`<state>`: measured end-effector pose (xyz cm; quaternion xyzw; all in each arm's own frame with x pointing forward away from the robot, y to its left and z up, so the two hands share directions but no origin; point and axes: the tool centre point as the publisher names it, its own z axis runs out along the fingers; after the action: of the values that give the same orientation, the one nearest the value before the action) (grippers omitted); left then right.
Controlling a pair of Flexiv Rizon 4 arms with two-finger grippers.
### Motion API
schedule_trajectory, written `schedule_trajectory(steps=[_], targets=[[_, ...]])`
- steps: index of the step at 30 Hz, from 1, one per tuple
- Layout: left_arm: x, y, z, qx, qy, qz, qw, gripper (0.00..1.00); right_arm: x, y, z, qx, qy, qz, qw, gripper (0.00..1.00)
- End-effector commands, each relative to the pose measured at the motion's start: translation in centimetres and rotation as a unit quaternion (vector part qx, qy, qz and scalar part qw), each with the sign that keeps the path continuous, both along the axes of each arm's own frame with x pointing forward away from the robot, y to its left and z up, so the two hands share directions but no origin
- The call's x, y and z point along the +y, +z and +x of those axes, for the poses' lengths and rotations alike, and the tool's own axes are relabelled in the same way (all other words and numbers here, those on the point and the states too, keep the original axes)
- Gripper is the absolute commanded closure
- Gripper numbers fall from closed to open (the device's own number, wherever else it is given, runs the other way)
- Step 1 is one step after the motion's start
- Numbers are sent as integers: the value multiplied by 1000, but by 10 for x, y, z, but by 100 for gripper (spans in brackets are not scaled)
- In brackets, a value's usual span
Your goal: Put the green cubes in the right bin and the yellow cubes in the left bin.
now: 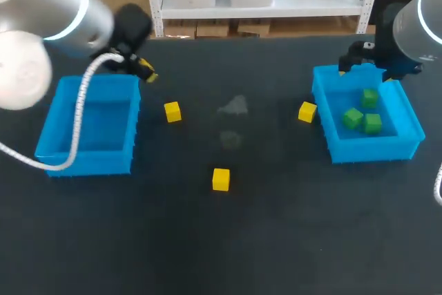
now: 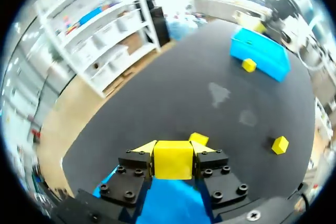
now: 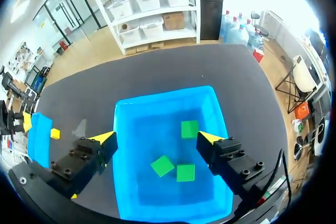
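Green cubes [image 3: 162,166], three in all, lie on the floor of the right bin [image 3: 163,95]. Two are close together toward the wall on our side, and the third lies apart from them, closer to the far wall. We hold our right gripper [image 3: 156,139] above this right bin, over its far part, with the fingers spread wide and nothing between them. The first yellow cube [image 1: 307,111] sits on the dark table [image 1: 228,253] just beside the right bin, outside its left wall; we cannot tell if it touches the wall. The second yellow cube [image 1: 220,179] is well apart from the right bin, to its left and a little nearer to us. The third yellow cube [image 1: 173,111] is even farther to the left of the right bin. The left bin [image 1: 90,160] stands at the opposite side of the table from the right bin, well apart from it. Our left gripper [image 2: 173,153] hangs at that opposite side too, far from the right bin. Its two yellow tips press from both sides on a fourth yellow cube [image 2: 172,163], which is lifted off the table.
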<state>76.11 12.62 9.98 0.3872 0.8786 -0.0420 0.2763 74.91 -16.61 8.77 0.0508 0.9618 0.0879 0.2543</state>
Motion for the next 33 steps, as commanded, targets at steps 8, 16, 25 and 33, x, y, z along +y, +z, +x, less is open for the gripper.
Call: schedule_trajectory(steps=[8,16,25,33], targets=[[92,-5,-35,-8,225,-60,972,100,0,0,-1,-3,-1,-1,1000,0],[105,-15,-41,11,215,-40,976,60,0,0,-1,-3,-1,-1,1000,0],[98,-13,-33,19,162,-10,987,0,0,0,-1,-3,-1,-1,1000,0],[68,0,-23,25,44,30,998,0,0,0,-1,-3,-1,-1,1000,0]])
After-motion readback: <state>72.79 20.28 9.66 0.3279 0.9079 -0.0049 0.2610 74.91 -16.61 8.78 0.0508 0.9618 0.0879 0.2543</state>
